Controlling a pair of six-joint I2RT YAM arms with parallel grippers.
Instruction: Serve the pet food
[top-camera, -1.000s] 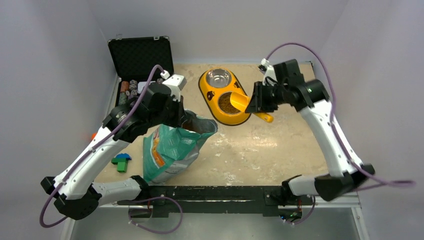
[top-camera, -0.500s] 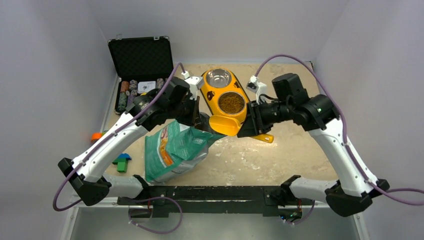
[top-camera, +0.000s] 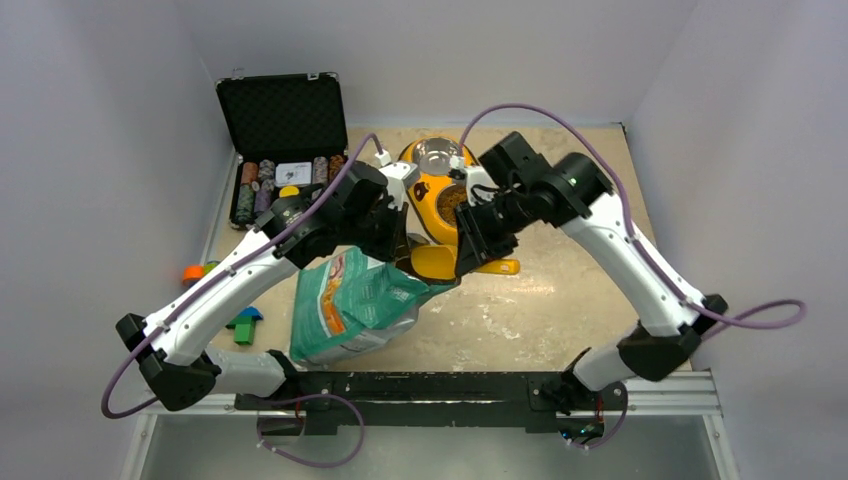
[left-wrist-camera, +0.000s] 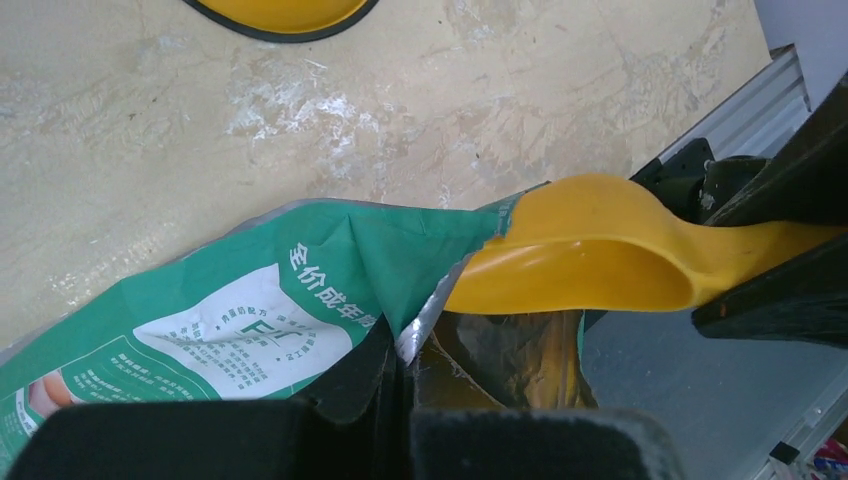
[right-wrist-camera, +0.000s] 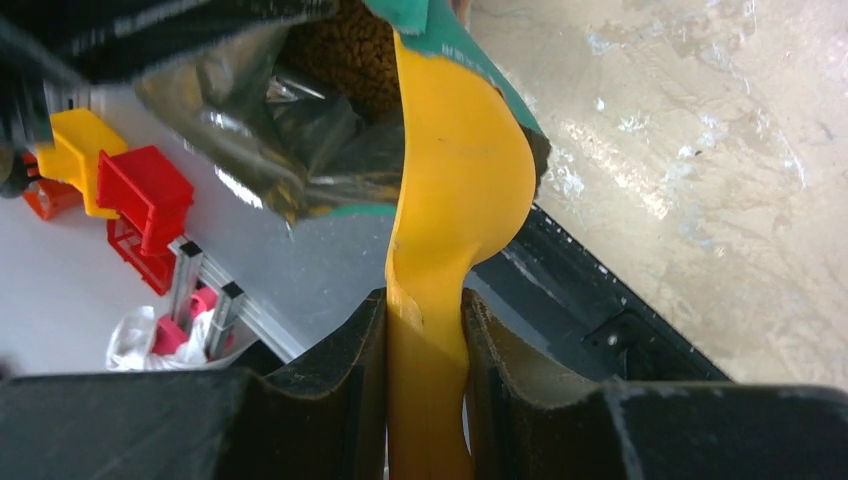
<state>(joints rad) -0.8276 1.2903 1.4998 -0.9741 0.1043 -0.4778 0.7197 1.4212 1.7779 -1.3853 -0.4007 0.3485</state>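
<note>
- Pet food (right-wrist-camera: 350, 45) shows as a grainy mass of small brown pellets inside the open pouch (top-camera: 355, 305). The right wrist view catches it just past the tip of the scoop (right-wrist-camera: 455, 170).
- More of the same brown pellets lie in the near bowl of the yellow feeder (top-camera: 424, 200) on the table (top-camera: 540, 300). The right arm covers part of that bowl.
- The pouch is teal-green with white printed panels and a silver foil lining. It leans on the table near the front edge, with its mouth raised toward the feeder.
- The left tool (left-wrist-camera: 397, 365) is clamped on the pouch's torn rim, its fingers pressed together on the foil.
- The right tool (right-wrist-camera: 425, 310) is clamped on the yellow scoop's handle, one finger on each side.
- The scoop's bowl sits at the pouch mouth, touching the rim, with its tip just inside.
- The scoop looks empty, with no pellets in it.
- A black case (top-camera: 280, 110) stands open at the far left of the table, with rows of chips in it.
</note>
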